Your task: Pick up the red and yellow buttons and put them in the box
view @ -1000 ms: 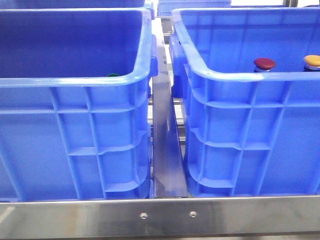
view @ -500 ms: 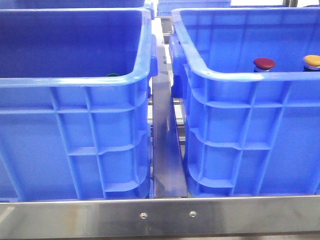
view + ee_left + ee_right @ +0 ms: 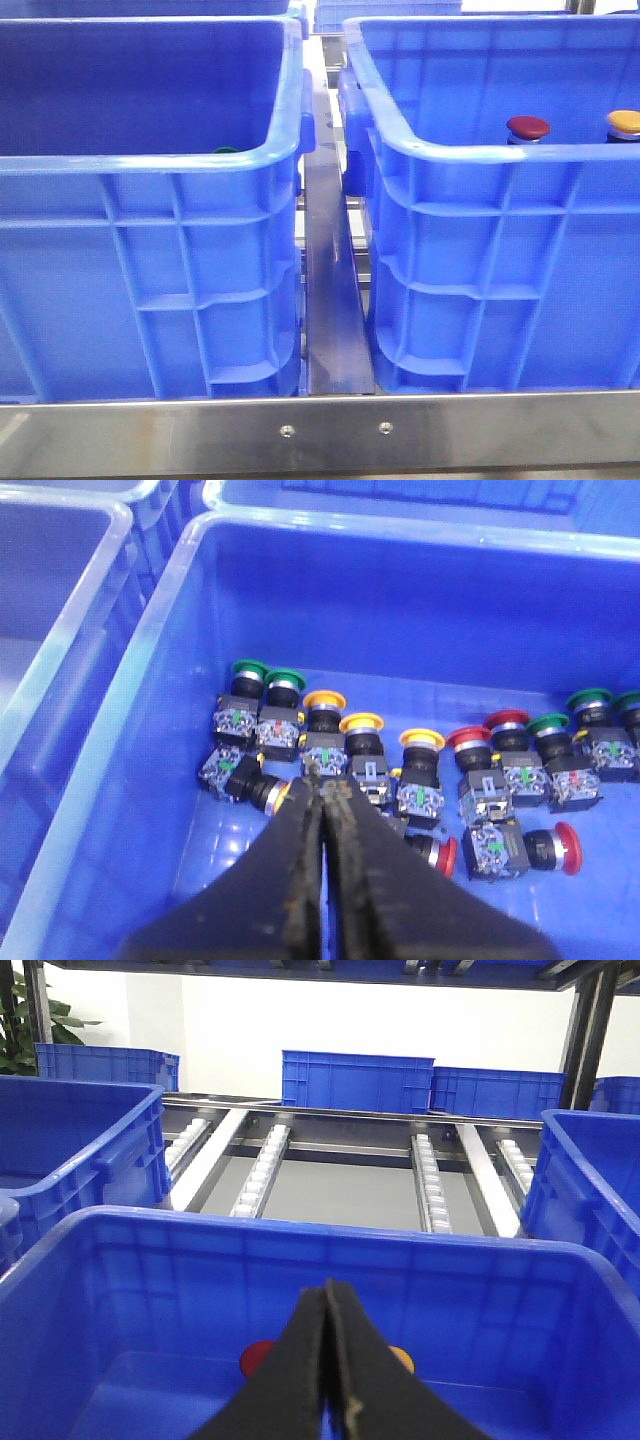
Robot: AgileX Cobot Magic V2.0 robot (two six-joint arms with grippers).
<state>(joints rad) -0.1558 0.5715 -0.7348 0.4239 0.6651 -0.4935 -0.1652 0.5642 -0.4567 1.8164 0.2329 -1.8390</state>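
No shift since before; red button (image 3: 528, 127) beside yellow button (image 3: 625, 122)

Your left gripper (image 3: 322, 780) hangs over the blue bin (image 3: 150, 660), fingers pressed together, nothing held. A row of push buttons (image 3: 420, 770) lies on the floor: green caps (image 3: 250, 668) at 10 o'clock, yellow caps (image 3: 360, 722) just ahead, red caps (image 3: 470, 738) at 2 o'clock.
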